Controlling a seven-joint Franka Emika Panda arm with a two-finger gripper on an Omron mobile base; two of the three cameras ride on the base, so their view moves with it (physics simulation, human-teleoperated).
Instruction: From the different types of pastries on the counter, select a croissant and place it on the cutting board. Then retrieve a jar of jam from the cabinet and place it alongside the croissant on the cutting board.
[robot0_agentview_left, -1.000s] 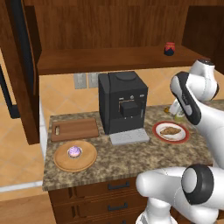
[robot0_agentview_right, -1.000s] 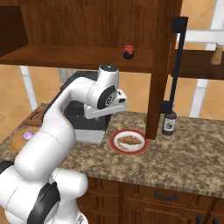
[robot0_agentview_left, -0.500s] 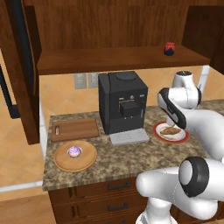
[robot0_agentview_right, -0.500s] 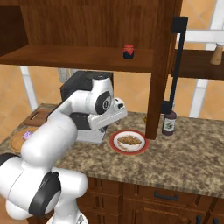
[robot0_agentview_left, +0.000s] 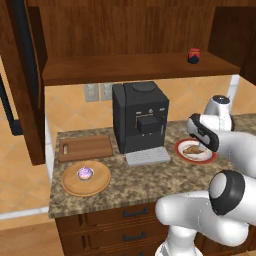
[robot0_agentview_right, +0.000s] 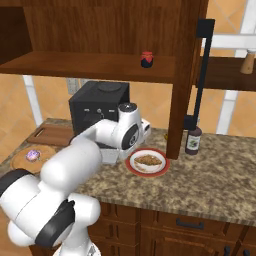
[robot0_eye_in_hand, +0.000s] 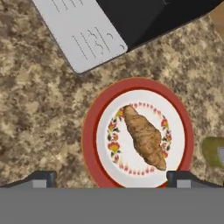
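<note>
- Granite counter (robot0_agentview_left: 150, 182) under a dark wooden cabinet (robot0_agentview_left: 130, 30); black coffee machine (robot0_agentview_left: 138, 122) at mid-counter, grey drip tray (robot0_eye_in_hand: 83, 33) in front.
- Croissant (robot0_eye_in_hand: 144, 136) lies on a red-rimmed plate (robot0_eye_in_hand: 89, 131), right of the machine.
- Gripper (robot0_eye_in_hand: 111, 178) hangs above that plate, fingertips (robot0_eye_in_hand: 41, 178) spread wide on either side of it, holding nothing, clear of the pastry.
- Cutting board (robot0_agentview_left: 85, 148) lies left of the machine, bare; cupcake (robot0_agentview_left: 85, 173) on a round wooden board (robot0_agentview_left: 100, 185) just in front.
- Jar of jam (robot0_agentview_left: 193, 55) stands on the cabinet shelf, right end.
- Dark bottle (robot0_agentview_right: 193, 140) beside the cabinet's side panel.
</note>
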